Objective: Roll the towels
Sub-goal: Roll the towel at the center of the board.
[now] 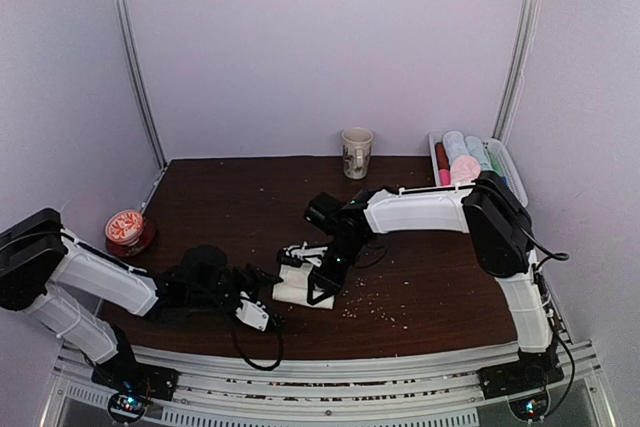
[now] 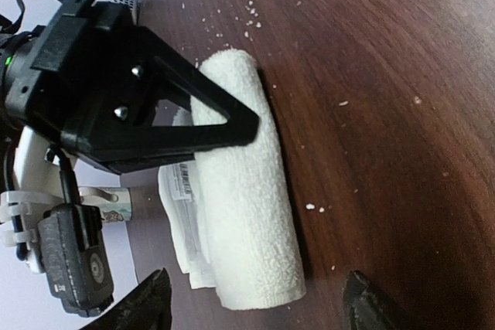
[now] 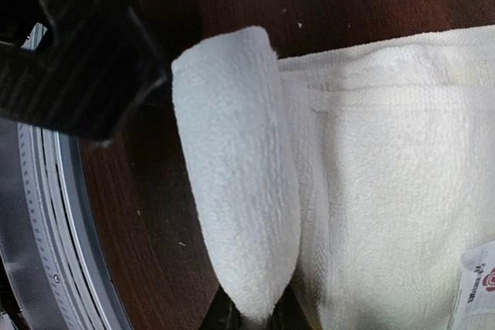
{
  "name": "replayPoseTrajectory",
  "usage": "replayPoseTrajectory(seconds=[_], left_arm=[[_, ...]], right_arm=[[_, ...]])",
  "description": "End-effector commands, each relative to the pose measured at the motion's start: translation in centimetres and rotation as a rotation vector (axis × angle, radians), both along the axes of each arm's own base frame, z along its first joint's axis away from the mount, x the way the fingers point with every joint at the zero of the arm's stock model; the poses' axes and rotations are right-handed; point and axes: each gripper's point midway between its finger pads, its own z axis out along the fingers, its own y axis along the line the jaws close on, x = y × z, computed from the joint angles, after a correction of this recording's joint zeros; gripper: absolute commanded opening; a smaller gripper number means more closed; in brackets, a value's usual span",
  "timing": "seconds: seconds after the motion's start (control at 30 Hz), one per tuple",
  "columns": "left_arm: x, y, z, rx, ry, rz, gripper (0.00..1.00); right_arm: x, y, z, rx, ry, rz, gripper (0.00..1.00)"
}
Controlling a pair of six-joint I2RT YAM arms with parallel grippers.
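The cream-white terry cloth towel (image 1: 298, 285) lies half rolled near the front middle of the dark brown wooden table (image 1: 230, 197), its label (image 3: 478, 284) on the flat part. The right gripper (image 3: 251, 314) pinches the roll's end. The left gripper (image 2: 255, 287) stands spread just beside it, touching nothing. Farther off are a round red tin (image 1: 127, 228), a patterned mug and a white plastic tray (image 1: 505, 162) of rolled towels (image 1: 462, 152). Pale crumbs (image 1: 375, 302) dot the tabletop; pale lilac walls (image 1: 320, 47) enclose it.

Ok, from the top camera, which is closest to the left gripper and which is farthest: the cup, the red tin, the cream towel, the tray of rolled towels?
From the left gripper:
1. cream towel, just to its right.
2. red tin, near the left edge.
3. cup, by the back wall.
4. tray of rolled towels, back right corner.
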Motion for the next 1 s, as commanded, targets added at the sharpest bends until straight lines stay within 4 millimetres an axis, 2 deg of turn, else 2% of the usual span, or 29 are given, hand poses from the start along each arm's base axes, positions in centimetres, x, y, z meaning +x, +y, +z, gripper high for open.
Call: replayPoseTrajectory(seconds=[0.0, 0.37, 0.43, 0.5, 0.57, 0.7, 0.73, 0.77, 0.87, 0.97], left_arm=[[0.5, -0.5, -0.1, 0.002, -0.051, 0.009, 0.77], [1.1, -1.1, -2.1, 0.039, -0.077, 0.045, 0.69], [1.2, -1.2, -2.4, 0.045, -0.073, 0.047, 0.65], [1.2, -1.4, -2.7, 0.052, -0.067, 0.051, 0.55], [1.3, -1.4, -3.1, 0.062, -0.065, 0.059, 0.34], [1.4, -1.4, -3.7, 0.084, -0.052, 0.07, 0.11], [1.4, -1.5, -3.8, 0.09, -0.044, 0.072, 0.03], [1.4, -1.4, -4.0, 0.1, -0.031, 0.076, 0.0], [1.1, -1.4, -4.7, 0.146, 0.038, 0.078, 0.0], [0.0, -1.2, -5.4, 0.194, 0.135, 0.06, 0.0]], right_arm=[[-1.2, -0.9, -1.2, -0.05, 0.079, 0.009, 0.03], [-1.4, -0.7, -1.3, -0.041, 0.101, 0.019, 0.03], [-1.5, -0.7, -1.2, -0.033, 0.106, 0.023, 0.03], [-1.6, -0.6, -1.2, -0.031, 0.11, 0.026, 0.03], [-1.6, -0.6, -1.2, -0.027, 0.11, 0.029, 0.03], [-1.8, -0.5, -1.1, -0.021, 0.116, 0.035, 0.04], [-1.7, -0.5, -1.1, -0.018, 0.115, 0.036, 0.05], [-1.7, -0.5, -0.9, -0.017, 0.112, 0.037, 0.06], [-1.3, -0.6, -0.3, -0.009, 0.077, 0.036, 0.16], [-0.6, -0.8, 1.4, 0.02, -0.001, 0.026, 0.29]])
